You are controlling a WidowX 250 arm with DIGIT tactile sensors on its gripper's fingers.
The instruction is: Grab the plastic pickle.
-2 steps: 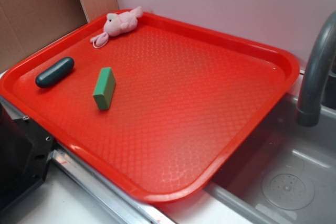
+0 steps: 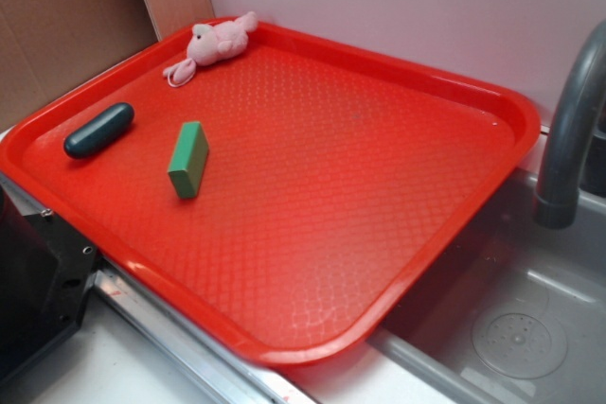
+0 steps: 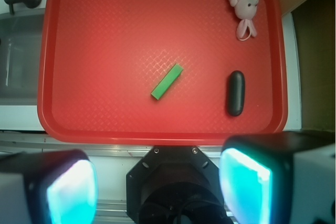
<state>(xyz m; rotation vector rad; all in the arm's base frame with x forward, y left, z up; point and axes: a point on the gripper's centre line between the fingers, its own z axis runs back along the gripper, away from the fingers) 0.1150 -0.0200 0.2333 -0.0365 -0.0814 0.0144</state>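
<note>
The plastic pickle (image 2: 98, 130) is a dark teal capsule lying near the left rim of the red tray (image 2: 454, 224). In the wrist view the pickle (image 3: 235, 93) lies at the tray's right side, far below and ahead of me. My gripper (image 3: 157, 190) is open and empty, high above the robot base, with its two teal-lit pads (image 3: 244, 187) wide apart. The gripper itself is out of the exterior view.
A light green block (image 2: 189, 159) lies right of the pickle; it shows in the wrist view (image 3: 167, 82) too. A pink plush toy (image 2: 214, 43) sits at the tray's far corner. A grey faucet (image 2: 573, 130) and sink (image 2: 511, 328) are at the right. The black robot base (image 2: 33, 281) is at the lower left.
</note>
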